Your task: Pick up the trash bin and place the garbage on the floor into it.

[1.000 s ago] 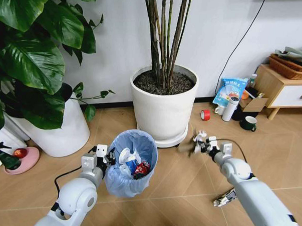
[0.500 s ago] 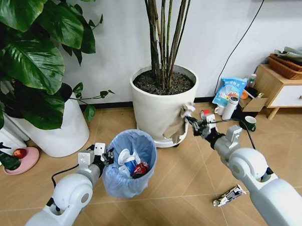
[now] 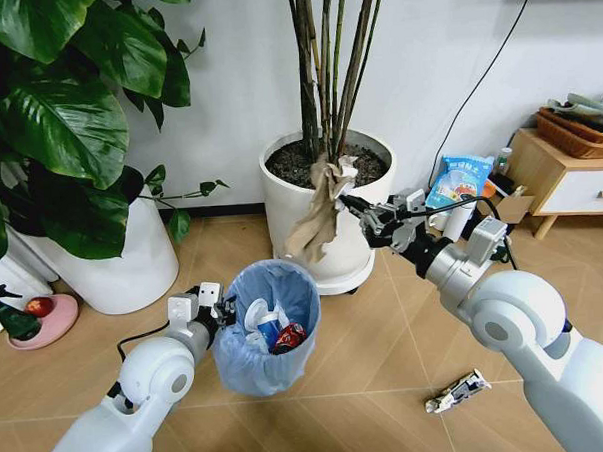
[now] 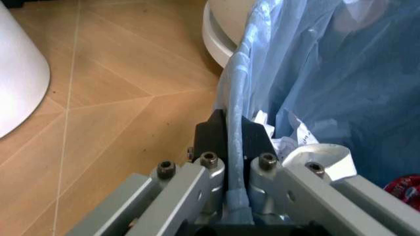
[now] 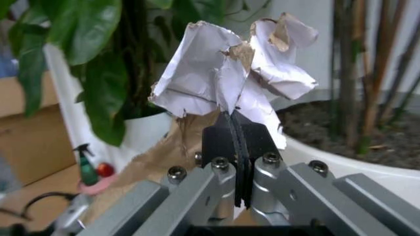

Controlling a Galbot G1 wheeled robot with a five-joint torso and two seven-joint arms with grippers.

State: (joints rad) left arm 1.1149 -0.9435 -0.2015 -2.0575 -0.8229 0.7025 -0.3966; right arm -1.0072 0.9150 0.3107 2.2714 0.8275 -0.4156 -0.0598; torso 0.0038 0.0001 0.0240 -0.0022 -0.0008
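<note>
Head view. We log the bin (image 3: pixel 264 326), bag-lined, holding cans and paper wads, standing on the floor (image 3: pixel 368 363) with our left gripper (image 3: pixel 219 312) clamped on its near rim. Our right gripper (image 3: pixel 359 213) holds a crumpled brown-and-white paper (image 3: pixel 317 213) up in front of the plant pot (image 3: pixel 326 220), above and beyond the bin. One flattened wrapper (image 3: pixel 456 390) lies on the floor by the right arm.

Left wrist view. Fingers (image 4: pixel 211 140) pinched on the rim and bag fold (image 4: pixel 236 147). We judge the bin light, its bag slippery.

Right wrist view. Fingers (image 5: pixel 217 137) closed on the paper's (image 5: pixel 223 81) crumpled upper part. We judge it soft, featherlight, liable to tear or slip; a grip on the thick crumple suits it best.
</note>
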